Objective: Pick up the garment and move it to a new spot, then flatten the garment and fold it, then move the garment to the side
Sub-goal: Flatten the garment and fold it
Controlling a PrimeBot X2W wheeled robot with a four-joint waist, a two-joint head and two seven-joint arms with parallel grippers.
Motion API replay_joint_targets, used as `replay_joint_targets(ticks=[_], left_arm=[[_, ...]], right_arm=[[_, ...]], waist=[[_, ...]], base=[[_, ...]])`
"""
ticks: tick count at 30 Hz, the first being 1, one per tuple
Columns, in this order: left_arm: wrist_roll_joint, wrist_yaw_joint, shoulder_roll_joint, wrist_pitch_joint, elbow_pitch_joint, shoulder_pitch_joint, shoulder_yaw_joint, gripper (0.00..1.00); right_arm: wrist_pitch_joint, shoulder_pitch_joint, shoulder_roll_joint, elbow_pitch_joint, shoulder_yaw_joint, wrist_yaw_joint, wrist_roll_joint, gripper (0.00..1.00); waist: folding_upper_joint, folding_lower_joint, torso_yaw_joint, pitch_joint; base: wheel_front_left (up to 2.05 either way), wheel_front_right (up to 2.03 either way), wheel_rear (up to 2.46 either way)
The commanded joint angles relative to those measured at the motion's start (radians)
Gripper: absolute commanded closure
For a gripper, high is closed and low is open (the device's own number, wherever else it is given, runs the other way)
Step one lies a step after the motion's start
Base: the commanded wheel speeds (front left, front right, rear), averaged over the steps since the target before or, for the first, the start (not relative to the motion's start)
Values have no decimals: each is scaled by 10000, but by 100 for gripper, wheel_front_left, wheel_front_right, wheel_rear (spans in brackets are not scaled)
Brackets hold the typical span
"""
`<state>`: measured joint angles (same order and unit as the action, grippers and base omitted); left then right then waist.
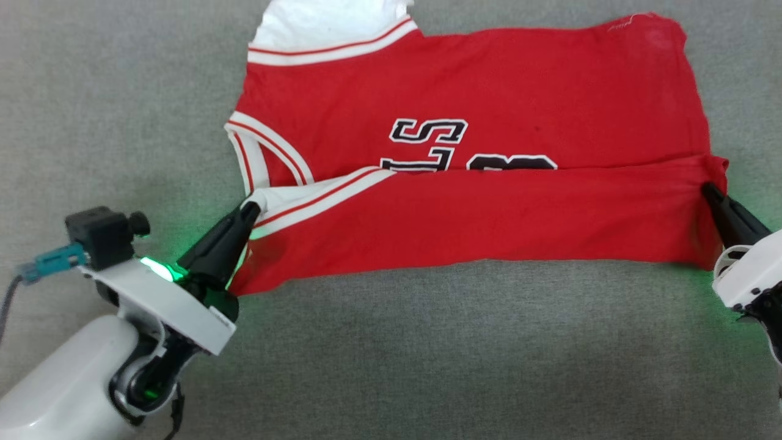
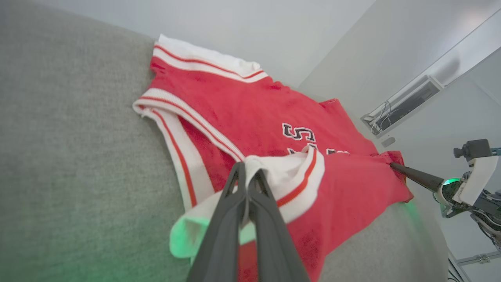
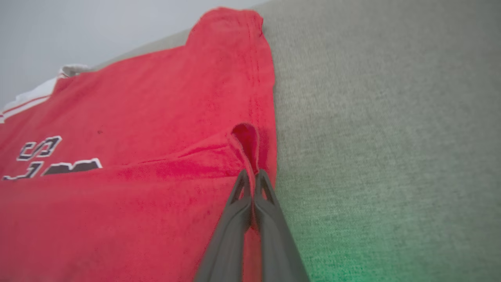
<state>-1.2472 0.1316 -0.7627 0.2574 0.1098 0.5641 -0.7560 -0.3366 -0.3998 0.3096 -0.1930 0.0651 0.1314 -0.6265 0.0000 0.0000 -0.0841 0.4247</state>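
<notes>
The garment (image 1: 489, 91) lies spread across the grey fabric-covered surface (image 1: 427, 354), collar end toward my left and hem end toward my right. Its far white sleeve (image 1: 330, 21) sits close to the surface's far edge. The near long side is doubled over onto the body, and that red flap covers the lower part of the black-and-white lettering (image 1: 429, 131). My left gripper (image 1: 249, 211) is pinched tight on the near white sleeve (image 1: 305, 198) with its red-striped trim. From my left wrist I see my two dark fingers (image 2: 235, 219) pressed together with white cloth bunched at their tips. My right gripper (image 1: 707, 188) is clamped the same way on the hem corner of the flap. From that wrist a small loop of red fabric stands just past the closed fingertips (image 3: 242, 184). Both pinch points sit along the fold's upper edge, and the flap runs fairly taut between them. The striped neckline (image 1: 256, 153) lies flat just beyond my left gripper — and green light from both wrists tints the surface beside each end of the cloth.
</notes>
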Motion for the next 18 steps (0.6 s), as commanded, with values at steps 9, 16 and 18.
replay_joint_targets(ticks=[9,16,18], left_arm=[[568,-27,546,50,1170,84,244,98],[1233,-30,191,54,1311,77,292,0],[1395,-26,-19,58,1055,73,444,0]], right_arm=[[811,-444,128,-1107,-667,-18,-253,100],[1643,-565,338,-1473,-1199,-18,72,0],[1945,-485,418,-1449,-1167,-18,96,0]], waist=[[0,0,-47,710],[0,0,-125,384],[0,0,-104,165]], base=[[0,0,0],[0,0,0],[0,0,0]])
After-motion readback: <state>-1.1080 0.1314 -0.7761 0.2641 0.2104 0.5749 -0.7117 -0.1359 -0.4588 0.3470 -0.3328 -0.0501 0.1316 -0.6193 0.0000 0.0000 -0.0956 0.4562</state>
